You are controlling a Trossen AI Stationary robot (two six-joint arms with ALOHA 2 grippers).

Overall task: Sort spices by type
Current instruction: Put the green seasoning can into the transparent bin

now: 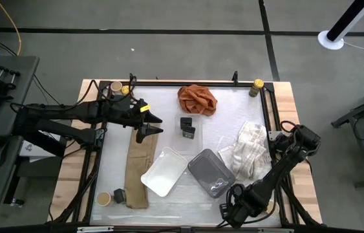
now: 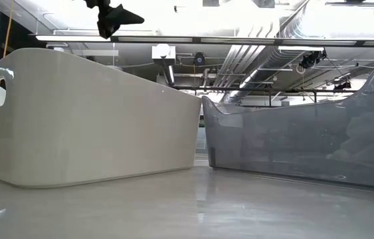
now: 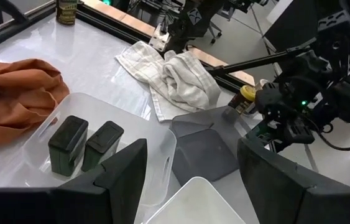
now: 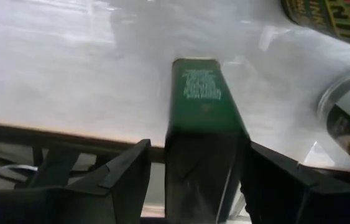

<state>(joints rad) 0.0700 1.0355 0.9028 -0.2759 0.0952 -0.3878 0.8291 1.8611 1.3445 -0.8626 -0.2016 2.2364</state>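
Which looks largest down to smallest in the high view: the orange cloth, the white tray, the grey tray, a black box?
1-2. white tray and grey tray: look alike in size, so unranked.
3. orange cloth, crumpled.
4. black box, clearly smallest.

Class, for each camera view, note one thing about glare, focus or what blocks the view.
High view: evenly lit. Low view: white tray and grey tray block the table; ceiling lights glare. Left wrist view: sharp; fingers dark. Right wrist view: tabletop washed out; green-labelled box blurred.

Bright overhead light; glare on the table [image 1: 169, 200]; right wrist view blurred.
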